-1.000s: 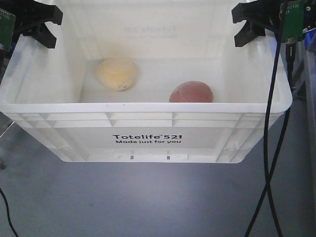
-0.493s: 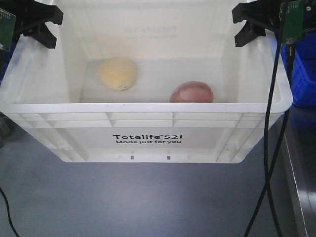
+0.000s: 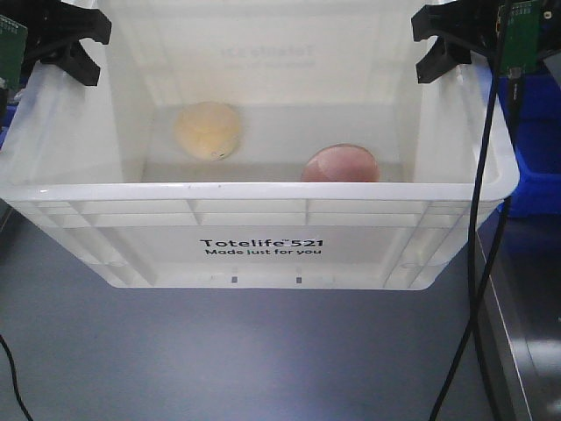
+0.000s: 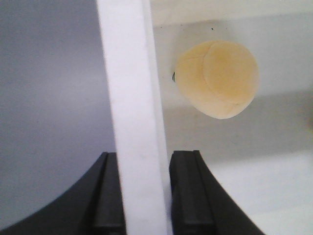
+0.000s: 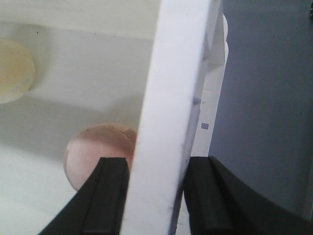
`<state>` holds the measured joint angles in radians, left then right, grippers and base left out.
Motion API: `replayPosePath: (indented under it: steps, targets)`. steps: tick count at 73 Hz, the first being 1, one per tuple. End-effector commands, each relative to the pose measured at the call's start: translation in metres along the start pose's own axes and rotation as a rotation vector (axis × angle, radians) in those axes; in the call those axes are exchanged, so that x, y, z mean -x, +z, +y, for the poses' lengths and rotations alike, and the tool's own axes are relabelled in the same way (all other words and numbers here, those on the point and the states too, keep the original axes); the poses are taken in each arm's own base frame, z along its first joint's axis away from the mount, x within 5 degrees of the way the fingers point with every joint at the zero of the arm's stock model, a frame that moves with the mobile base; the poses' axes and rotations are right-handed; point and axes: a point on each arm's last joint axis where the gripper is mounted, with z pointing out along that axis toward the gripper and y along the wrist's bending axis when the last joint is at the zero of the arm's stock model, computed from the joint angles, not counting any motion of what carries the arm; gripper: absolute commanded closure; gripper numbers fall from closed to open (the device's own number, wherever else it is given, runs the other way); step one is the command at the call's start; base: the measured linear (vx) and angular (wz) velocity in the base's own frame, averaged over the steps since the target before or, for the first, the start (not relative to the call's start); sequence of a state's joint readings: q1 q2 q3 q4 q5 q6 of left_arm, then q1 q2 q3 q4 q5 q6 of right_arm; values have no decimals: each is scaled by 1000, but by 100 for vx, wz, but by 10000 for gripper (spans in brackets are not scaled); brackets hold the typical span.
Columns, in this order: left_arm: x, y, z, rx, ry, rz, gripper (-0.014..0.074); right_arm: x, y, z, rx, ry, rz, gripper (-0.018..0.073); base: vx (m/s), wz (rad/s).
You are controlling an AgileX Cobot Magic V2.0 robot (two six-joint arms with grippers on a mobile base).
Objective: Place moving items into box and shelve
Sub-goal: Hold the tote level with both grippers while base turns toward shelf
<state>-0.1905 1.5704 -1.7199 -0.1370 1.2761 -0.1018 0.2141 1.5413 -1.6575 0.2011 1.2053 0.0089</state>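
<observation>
The left pincer at nine o'clock and right pincer at three each clamp a wall of the stiff, likely light box.

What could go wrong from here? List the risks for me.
1. The left gripper and right gripper each pinch only a thin side wall of the crate; it might slip or tilt.
2. The cream ball and pink ball lie loose inside and could roll, shifting the load.
3. The black cable hangs below the right gripper and might snag.
</observation>
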Motion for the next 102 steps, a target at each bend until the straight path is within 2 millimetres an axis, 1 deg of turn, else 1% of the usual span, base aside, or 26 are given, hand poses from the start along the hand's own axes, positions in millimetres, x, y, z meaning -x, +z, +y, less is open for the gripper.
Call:
replayPosePath:
  steps: [1,44,102]
  targets:
    - [8,-35,-19,-133,-5,-189,613,11,-36,20,132,-4,-206,570,42,-16]
    - [8,-35,-19,-133,-6,-189,613,11,-36,20,132,-4,-206,570,44,-12]
    - [8,-35,-19,-133,-6,-189,613,11,-36,20,132,-4,-206,570,48,-3]
